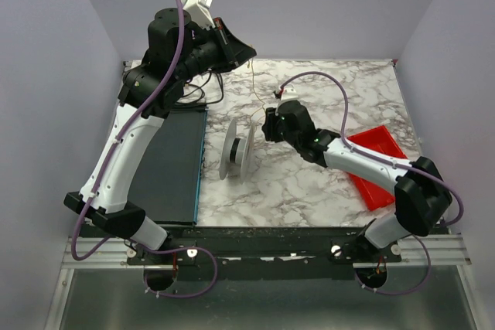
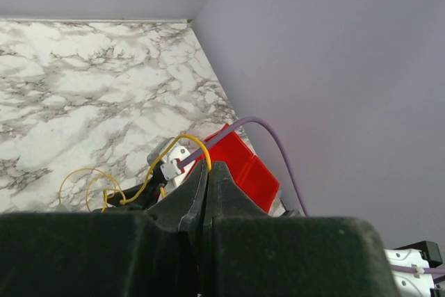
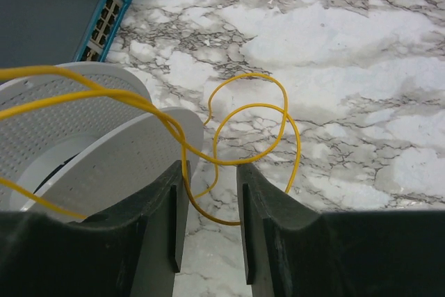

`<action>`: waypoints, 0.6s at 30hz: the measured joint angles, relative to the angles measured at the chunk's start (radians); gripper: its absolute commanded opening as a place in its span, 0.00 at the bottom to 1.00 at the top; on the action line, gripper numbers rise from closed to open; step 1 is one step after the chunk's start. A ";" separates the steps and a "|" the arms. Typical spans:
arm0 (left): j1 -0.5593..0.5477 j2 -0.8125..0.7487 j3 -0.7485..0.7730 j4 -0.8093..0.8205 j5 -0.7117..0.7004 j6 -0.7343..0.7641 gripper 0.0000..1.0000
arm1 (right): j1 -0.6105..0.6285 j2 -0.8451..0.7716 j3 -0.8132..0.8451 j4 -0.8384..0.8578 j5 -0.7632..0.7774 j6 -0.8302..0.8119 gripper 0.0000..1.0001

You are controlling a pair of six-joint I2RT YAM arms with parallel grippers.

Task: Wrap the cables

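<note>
1. we are in the winding step: the thin yellow cable (image 3: 248,74) already lies partly over the white spool (image 3: 118,144). the spool stands on edge on the table (image 1: 294,191), near the dark network switch (image 1: 174,164).
2. the rest of the cable hangs in loose loops in the air by the right gripper, and one strand rises toward the left arm.
3. the left gripper (image 2: 206,166) hangs high near the middle at the back with its fingers pressed together. the cable arcs into their tips, so we judge it pinched there.
4. the right gripper (image 3: 208,172) sits low beside the spool's flange with its fingers apart. a strand of cable runs through the gap, not clamped.
5. next, we think, the right gripper must close on that strand and carry it round the hub while the left holds the line taut. the slack loops could snag or slip off the flange.
</note>
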 measured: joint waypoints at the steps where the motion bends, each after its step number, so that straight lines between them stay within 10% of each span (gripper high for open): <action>1: 0.000 0.000 0.001 0.000 0.000 0.000 0.00 | 0.000 0.008 0.000 0.006 0.007 -0.001 0.37; 9: -0.004 0.003 0.002 -0.002 -0.008 -0.004 0.00 | 0.000 0.032 0.014 0.056 0.120 0.003 0.02; 18: 0.083 0.003 0.071 -0.087 -0.134 0.008 0.00 | -0.109 -0.050 -0.027 0.043 0.205 0.037 0.01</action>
